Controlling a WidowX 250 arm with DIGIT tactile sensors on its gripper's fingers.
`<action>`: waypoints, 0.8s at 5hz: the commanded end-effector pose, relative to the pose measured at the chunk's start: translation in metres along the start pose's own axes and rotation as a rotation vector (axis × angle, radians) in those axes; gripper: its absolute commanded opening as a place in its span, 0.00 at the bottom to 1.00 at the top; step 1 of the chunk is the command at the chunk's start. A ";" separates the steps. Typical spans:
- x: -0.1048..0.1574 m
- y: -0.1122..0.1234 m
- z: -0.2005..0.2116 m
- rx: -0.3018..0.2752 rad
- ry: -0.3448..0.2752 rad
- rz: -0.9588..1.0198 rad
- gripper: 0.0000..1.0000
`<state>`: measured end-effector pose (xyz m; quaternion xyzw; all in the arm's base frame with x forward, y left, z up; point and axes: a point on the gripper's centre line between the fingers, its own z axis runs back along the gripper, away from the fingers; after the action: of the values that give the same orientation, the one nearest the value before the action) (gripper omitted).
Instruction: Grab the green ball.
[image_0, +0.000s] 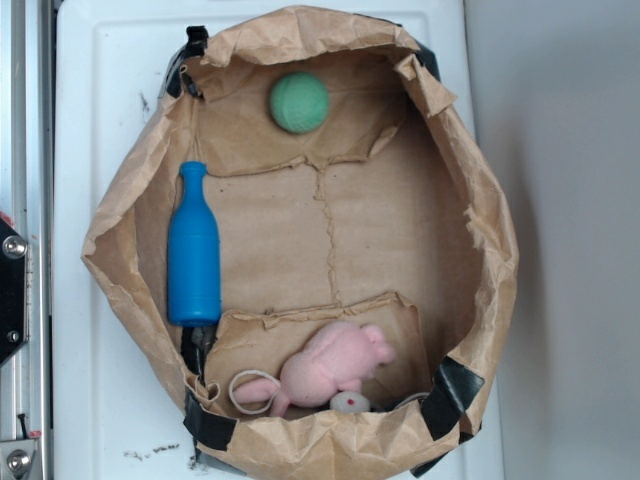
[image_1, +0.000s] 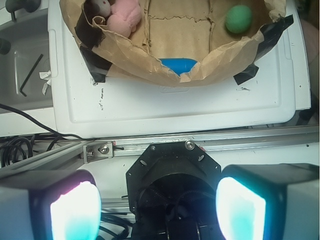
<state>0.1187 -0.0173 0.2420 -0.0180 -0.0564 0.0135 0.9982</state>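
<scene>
Gripper (image_1: 157, 207) apart, outside bag rim (image_1: 150, 70); green ball (image_1: 238, 19) unobstructed.

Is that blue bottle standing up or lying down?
Lying down. The blue bottle rests on its side on the paper bag's floor, neck towards the green ball.

in the paper bag (image_0: 480, 230), ball (image_0: 299, 102) far end, bottle (image_0: 194, 250) left, plush toy (image_0: 335, 365) near end.
</scene>
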 end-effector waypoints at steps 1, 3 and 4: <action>0.000 0.000 0.000 0.000 0.000 0.000 1.00; 0.093 0.029 -0.019 0.000 -0.073 0.024 1.00; 0.126 0.047 -0.032 -0.006 -0.201 -0.065 1.00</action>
<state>0.2433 0.0295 0.2089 -0.0253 -0.1355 -0.0220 0.9902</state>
